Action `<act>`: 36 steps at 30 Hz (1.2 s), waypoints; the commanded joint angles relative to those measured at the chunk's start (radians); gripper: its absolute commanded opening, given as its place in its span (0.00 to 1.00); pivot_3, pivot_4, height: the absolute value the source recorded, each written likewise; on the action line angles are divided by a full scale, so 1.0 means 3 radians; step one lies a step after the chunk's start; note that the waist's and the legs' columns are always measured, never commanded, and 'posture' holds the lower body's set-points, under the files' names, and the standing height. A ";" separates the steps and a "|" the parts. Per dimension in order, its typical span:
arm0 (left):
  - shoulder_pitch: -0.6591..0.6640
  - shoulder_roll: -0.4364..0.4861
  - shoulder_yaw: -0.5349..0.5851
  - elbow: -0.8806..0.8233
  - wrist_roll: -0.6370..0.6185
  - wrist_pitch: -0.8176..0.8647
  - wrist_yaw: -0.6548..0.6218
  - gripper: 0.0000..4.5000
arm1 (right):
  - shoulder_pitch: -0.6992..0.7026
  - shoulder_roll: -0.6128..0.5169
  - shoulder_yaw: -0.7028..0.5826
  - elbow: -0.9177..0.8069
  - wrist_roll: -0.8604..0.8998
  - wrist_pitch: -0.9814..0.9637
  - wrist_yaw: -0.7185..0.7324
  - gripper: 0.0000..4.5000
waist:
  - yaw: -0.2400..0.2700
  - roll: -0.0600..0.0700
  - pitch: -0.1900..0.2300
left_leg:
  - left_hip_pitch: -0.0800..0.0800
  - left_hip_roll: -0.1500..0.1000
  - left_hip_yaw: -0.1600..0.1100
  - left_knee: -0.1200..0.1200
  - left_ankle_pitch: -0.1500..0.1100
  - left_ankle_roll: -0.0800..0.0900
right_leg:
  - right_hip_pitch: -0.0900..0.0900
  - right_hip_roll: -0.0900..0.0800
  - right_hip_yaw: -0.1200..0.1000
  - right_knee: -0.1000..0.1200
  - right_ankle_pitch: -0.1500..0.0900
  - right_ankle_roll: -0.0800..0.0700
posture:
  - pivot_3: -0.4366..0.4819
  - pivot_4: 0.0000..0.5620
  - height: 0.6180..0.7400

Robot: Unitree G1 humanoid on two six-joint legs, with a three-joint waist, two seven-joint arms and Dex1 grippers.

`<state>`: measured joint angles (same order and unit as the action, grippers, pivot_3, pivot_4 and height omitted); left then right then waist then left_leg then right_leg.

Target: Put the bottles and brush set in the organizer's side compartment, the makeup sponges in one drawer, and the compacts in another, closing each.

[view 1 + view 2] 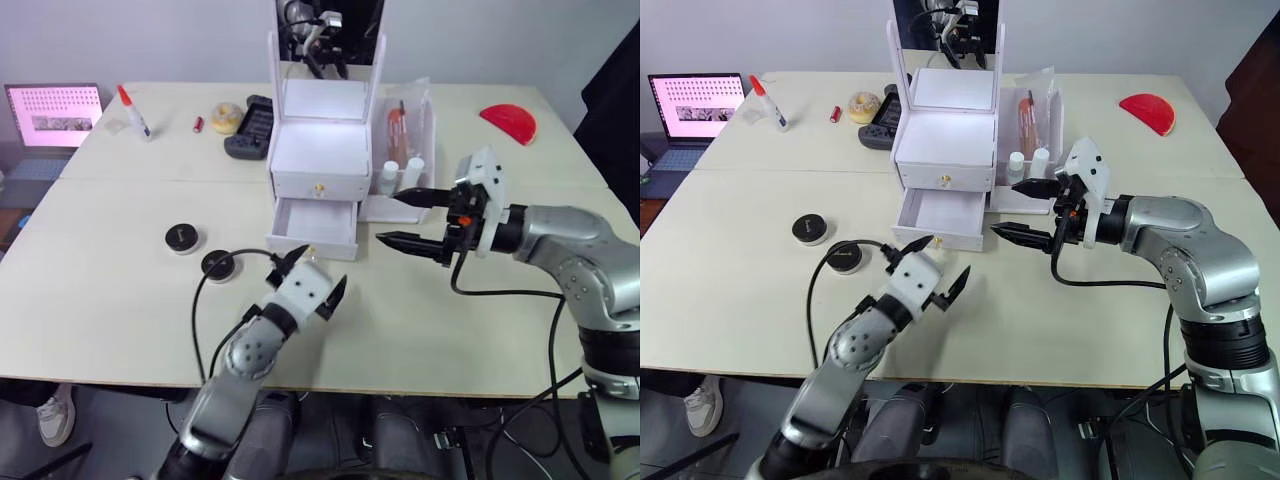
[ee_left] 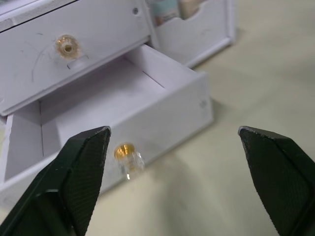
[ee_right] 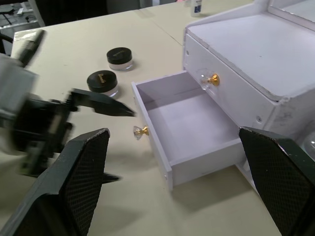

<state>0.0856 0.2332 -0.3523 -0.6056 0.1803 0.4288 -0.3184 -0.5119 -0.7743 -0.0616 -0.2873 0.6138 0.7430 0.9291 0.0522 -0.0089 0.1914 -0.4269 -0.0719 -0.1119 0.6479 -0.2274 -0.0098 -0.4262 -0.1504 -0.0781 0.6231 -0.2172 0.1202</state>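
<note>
Two cream tables (image 1: 120, 330) butt together under a grey wall, a laptop (image 1: 52, 118) glowing at the far left. The organizer (image 1: 318, 160) stands centre, lower drawer (image 1: 312, 226) pulled out and empty. Left gripper (image 1: 308, 272) gapes before its gold knob; right gripper (image 1: 408, 219) spreads empty beside it. Bottles (image 1: 400, 175) sit in the side compartment (image 1: 425, 150); two compacts (image 1: 200, 252) wait left.

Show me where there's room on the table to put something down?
Bare tabletop spreads left of the two round black compacts. The pulled-out lower drawer of the white plastic organizer is empty too. It's crowded in front of the drawer, where both open grippers sit.
</note>
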 commanded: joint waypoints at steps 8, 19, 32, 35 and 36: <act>0.0551 0.0973 0.2494 -0.0643 -0.2229 0.0701 -0.1460 0.99 | 0.0585 -0.0236 -0.0698 -0.0392 0.0165 0.0129 -0.0168 1.00 | -0.0040 0.0003 0.0002 | 0.0001 0.0001 0.0001 0.0000 0.0000 0.0000 | 0.0004 -0.0001 0.0010 -0.0013 -0.0005 -0.0009 | 0.48 0.27 0.97; 0.0448 0.2160 0.3917 0.1401 -0.2293 0.0175 -0.2210 0.99 | 0.2079 -0.0450 -0.2143 -0.0079 -0.0081 -0.0365 0.0176 1.00 | -0.0044 0.0007 0.0001 | 0.0006 0.0006 0.0024 -0.0002 -0.0001 -0.0001 | 0.0005 0.0000 0.0019 -0.0023 -0.0006 -0.0015 | 0.48 0.27 0.97; 0.0352 0.2330 0.3799 0.1826 -0.2230 -0.0079 -0.2319 0.99 | 0.2486 -0.0304 -0.2402 0.0149 -0.0121 -0.0751 0.0206 1.00 | -0.0047 0.0008 0.0001 | 0.0011 0.0021 0.0051 -0.0008 -0.0008 -0.0012 | -0.0003 0.0001 0.0046 -0.0028 0.0000 -0.0015 | 0.48 0.27 0.97; 0.0287 0.2325 0.3702 0.1795 -0.2187 -0.0095 -0.2265 0.99 | 0.2461 -0.0292 -0.2378 0.0081 -0.0128 -0.0740 0.0109 1.00 | -0.0047 0.0008 0.0001 | 0.0011 0.0039 0.0082 -0.0008 -0.0008 -0.0012 | -0.0003 0.0001 0.0047 -0.0028 0.0000 -0.0015 | 0.48 0.27 0.97; 0.0277 0.2325 0.3685 0.1789 -0.2181 -0.0094 -0.2255 0.99 | 0.2450 -0.0291 -0.2372 0.0063 -0.0122 -0.0723 0.0079 1.00 | -0.0047 0.0008 0.0001 | 0.0011 0.0039 0.0084 -0.0008 -0.0008 -0.0012 | -0.0004 0.0002 0.0048 -0.0028 0.0001 -0.0015 | 0.48 0.27 0.97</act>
<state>0.1791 0.9121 0.7492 -0.0456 -0.4800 0.4205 -1.0035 0.2316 -0.8625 -0.7543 -0.2386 0.5653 0.5332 0.9697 0.0383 -0.0065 0.1918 -0.4235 -0.0600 -0.0866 0.6454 -0.2299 -0.0136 -0.4276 -0.1499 -0.0636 0.6146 -0.2169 0.1156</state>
